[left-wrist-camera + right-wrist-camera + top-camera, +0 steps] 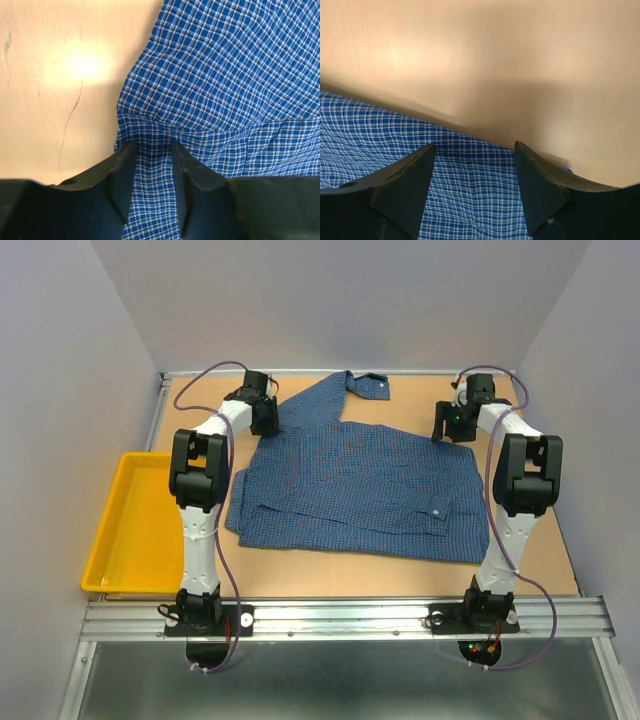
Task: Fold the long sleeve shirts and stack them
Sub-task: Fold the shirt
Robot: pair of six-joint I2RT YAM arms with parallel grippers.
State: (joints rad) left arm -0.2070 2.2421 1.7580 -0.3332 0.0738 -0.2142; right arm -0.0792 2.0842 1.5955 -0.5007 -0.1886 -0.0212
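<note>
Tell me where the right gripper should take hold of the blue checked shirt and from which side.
Grip the far right edge of the blue checked shirt, probably from straight above. The right gripper is open right over that edge, where the cloth lies flat and thin against the table; pinching there would mirror the left gripper, closing on the far left corner.

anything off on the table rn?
One sleeve of the shirt juts out toward the far edge with its cuff askew, while the other lies folded across the body. Nothing looks spilled or damaged.
</note>
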